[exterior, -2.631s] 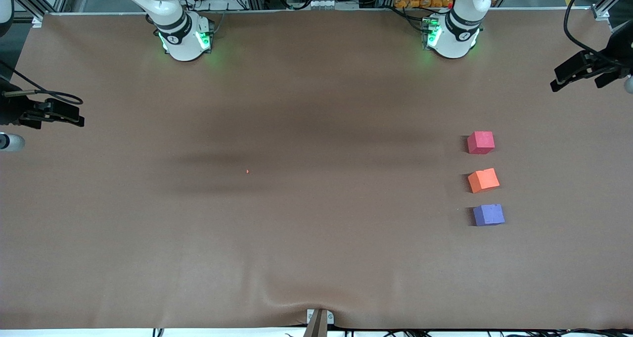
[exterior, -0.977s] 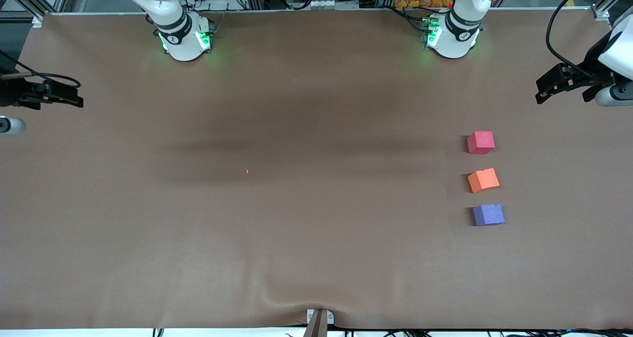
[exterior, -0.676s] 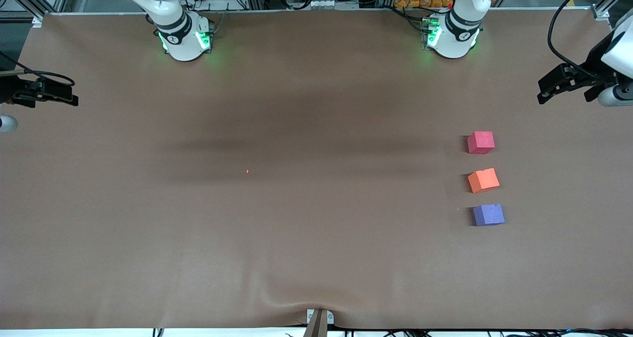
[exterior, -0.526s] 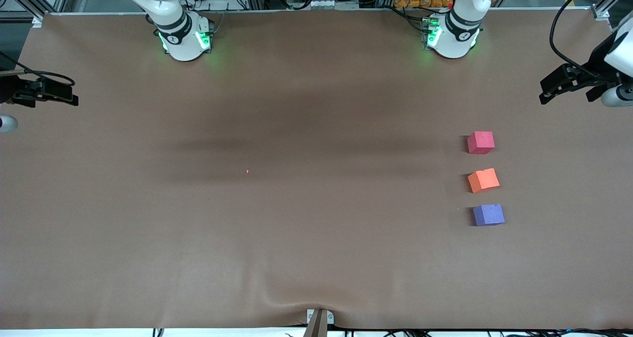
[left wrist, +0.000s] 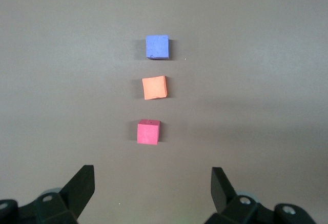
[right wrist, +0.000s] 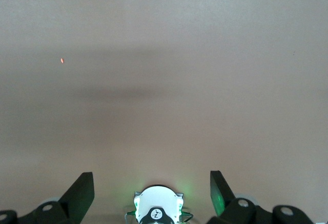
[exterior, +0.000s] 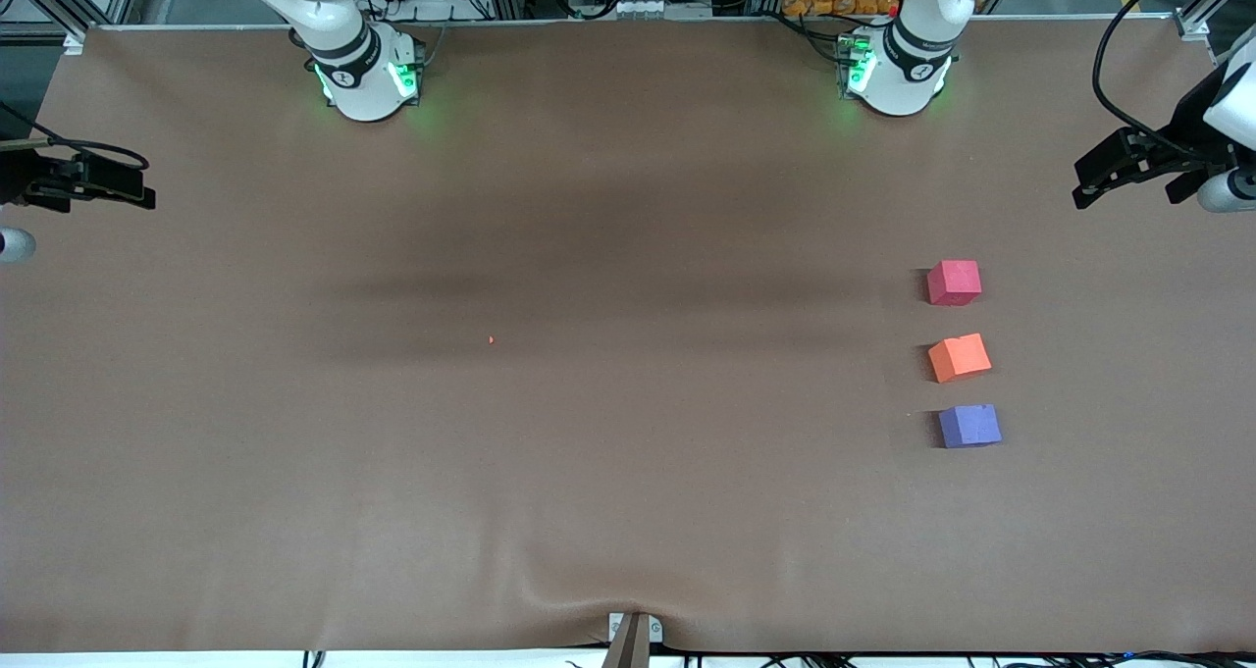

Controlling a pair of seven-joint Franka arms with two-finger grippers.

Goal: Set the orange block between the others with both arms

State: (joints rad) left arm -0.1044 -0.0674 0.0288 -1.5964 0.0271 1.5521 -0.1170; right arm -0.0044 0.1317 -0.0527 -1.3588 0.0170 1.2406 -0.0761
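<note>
Brown counter (exterior: 589, 452) shows orange block (exterior: 959, 357) already between pinkish-red cube (exterior: 954, 282) and purple-blue cube (exterior: 969, 426); both jaws open, empty, nothing apparently remains.

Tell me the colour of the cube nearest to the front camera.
Purple-blue cube; the left wrist view shows it best.
</note>
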